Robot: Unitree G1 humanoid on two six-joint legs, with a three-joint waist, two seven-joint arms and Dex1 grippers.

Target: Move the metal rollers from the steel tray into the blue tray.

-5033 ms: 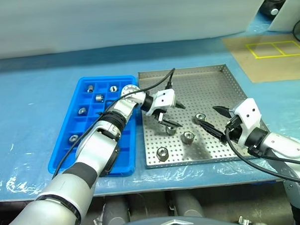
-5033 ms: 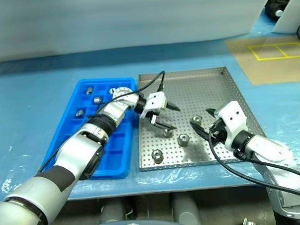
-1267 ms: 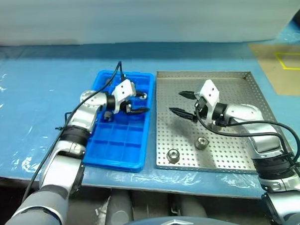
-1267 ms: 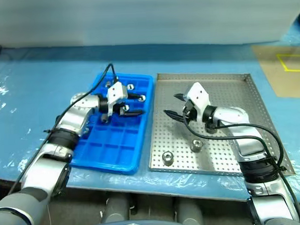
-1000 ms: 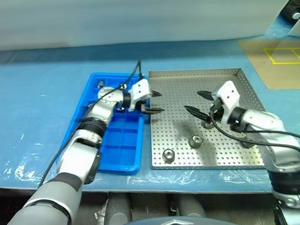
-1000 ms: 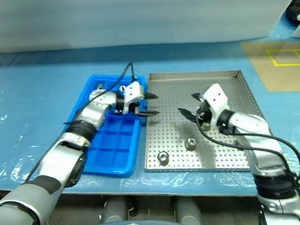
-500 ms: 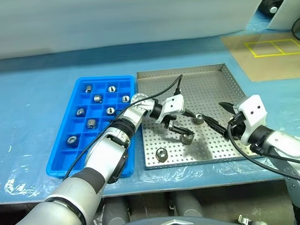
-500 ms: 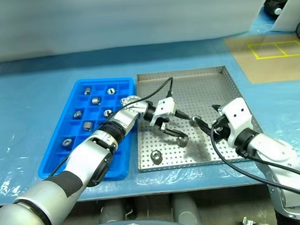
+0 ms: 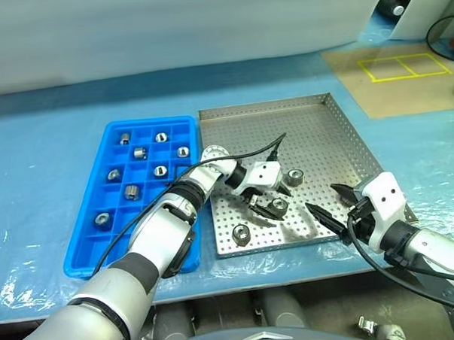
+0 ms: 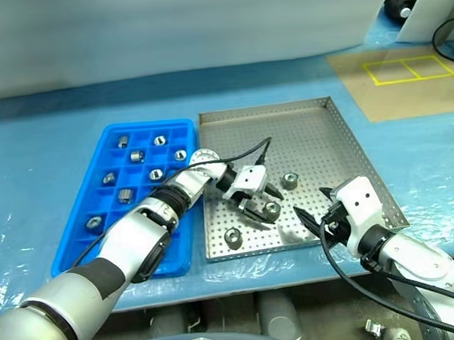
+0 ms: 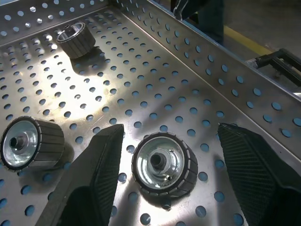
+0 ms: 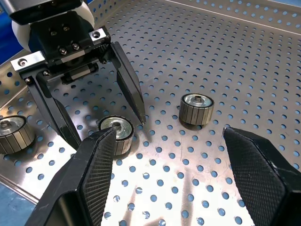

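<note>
Three metal rollers lie on the steel tray (image 9: pixel 316 132), in its near half. One roller (image 11: pixel 164 164) stands on its end between the fingers of my left gripper (image 9: pixel 272 200). My left fingers (image 11: pixel 96 174) are wide apart on both sides of it, and there is a gap on each side, so I am not gripping it. A second roller (image 9: pixel 294 177) lies just beyond it, toward the far side of the tray. A third roller (image 9: pixel 242 232) lies near the front rim, closer to the blue tray (image 9: pixel 98 239).

The blue tray is just beside the steel tray, on its left. Eight rollers are in its square compartments, one in each, mostly in the far half.

My right gripper (image 9: pixel 333 208) is over the near right corner of the steel tray. Its fingers (image 12: pixel 256 174) are wide open and hold nothing. They point toward my left gripper and the roller there.
</note>
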